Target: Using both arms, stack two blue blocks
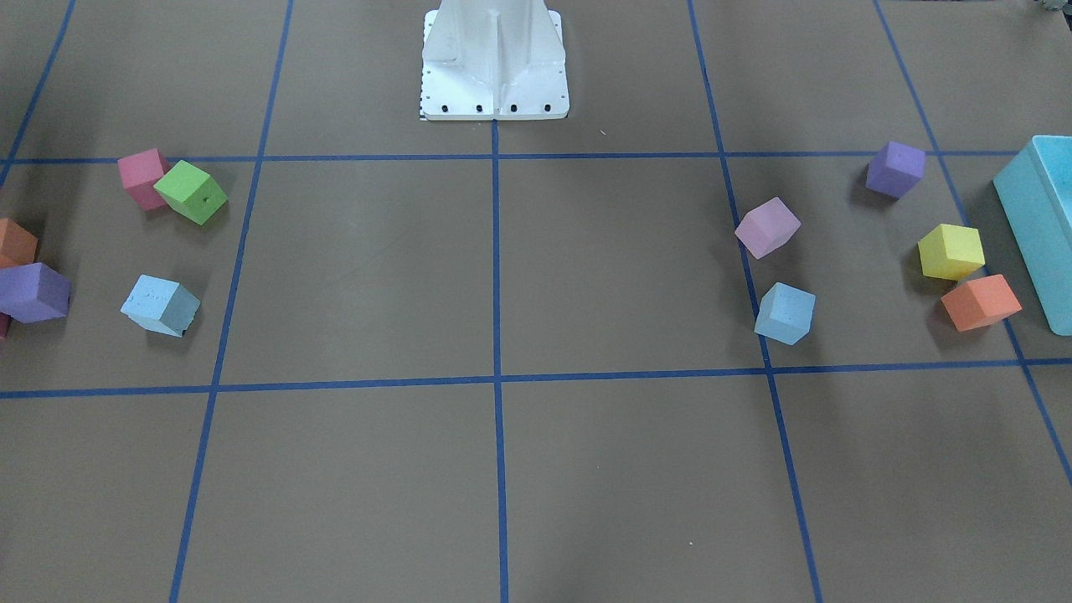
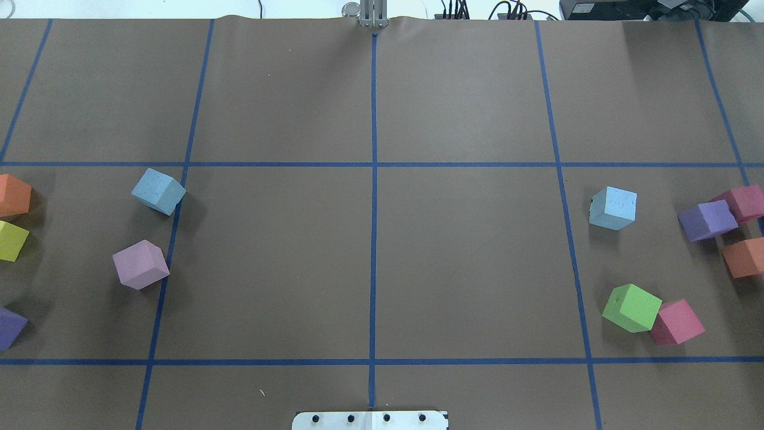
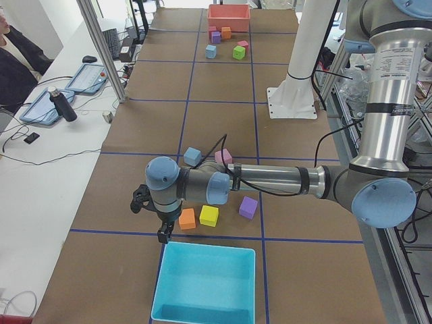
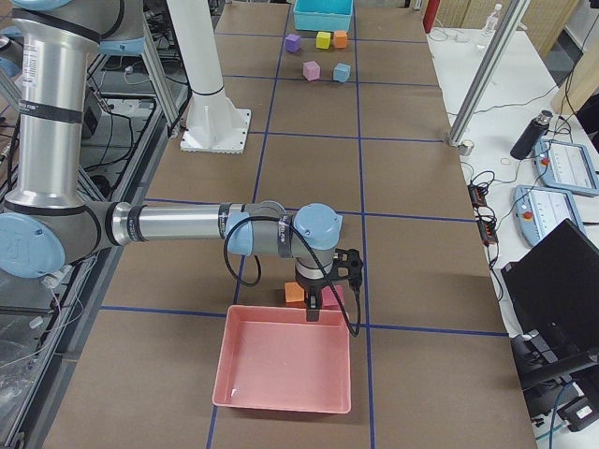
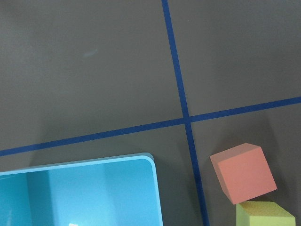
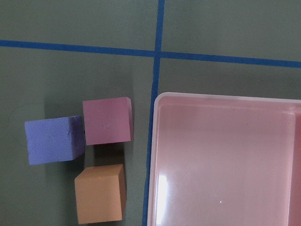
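Two pale blue blocks lie far apart on the brown table. One blue block (image 2: 158, 191) (image 1: 785, 313) (image 3: 193, 156) is on my left side, next to a pale purple cube (image 2: 141, 264). The other blue block (image 2: 613, 208) (image 1: 160, 306) (image 3: 211, 51) is on my right side. My left gripper (image 3: 164, 235) hangs by the teal box's edge beside an orange cube (image 3: 187, 218), away from its blue block. My right gripper (image 4: 313, 313) hangs at the pink tray's far edge. I cannot tell whether either is open or shut. No fingers show in the wrist views.
A teal box (image 3: 206, 287) (image 5: 75, 193) stands at the left end and a pink tray (image 4: 285, 369) (image 6: 225, 160) at the right end. Orange (image 5: 243, 172), yellow, purple (image 6: 54, 140), pink (image 6: 107, 120) and green (image 2: 631, 307) cubes lie around. The white pedestal (image 1: 494, 63) stands at the robot's side.
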Controlling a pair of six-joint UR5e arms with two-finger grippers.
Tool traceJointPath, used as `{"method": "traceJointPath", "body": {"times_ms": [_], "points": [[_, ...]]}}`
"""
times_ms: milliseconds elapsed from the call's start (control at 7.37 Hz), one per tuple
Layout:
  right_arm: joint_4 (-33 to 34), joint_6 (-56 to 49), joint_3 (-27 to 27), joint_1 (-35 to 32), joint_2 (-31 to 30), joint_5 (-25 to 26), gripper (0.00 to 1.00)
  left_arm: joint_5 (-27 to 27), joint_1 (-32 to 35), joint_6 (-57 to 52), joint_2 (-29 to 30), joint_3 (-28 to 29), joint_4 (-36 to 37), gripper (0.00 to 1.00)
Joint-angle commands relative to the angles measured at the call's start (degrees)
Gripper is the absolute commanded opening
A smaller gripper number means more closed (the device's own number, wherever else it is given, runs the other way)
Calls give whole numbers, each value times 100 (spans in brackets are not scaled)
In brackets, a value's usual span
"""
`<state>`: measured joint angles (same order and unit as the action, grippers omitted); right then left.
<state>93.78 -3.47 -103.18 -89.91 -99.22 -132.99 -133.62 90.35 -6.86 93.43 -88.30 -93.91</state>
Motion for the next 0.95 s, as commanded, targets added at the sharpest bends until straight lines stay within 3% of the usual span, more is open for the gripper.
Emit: {"method": "traceJointPath", "body": {"times_ms": [0,407,814], "points": [[-9,30,0,9,8,-7,100,-94,0,0,9,-38,4,98],[-9,422,-26,174,270,-103,100,-85,-9,-27,26,-609,-13,98],[-9,2256,-351,1192,875,-131,100,-85,-70,26,88,-549,-180,98]]}}
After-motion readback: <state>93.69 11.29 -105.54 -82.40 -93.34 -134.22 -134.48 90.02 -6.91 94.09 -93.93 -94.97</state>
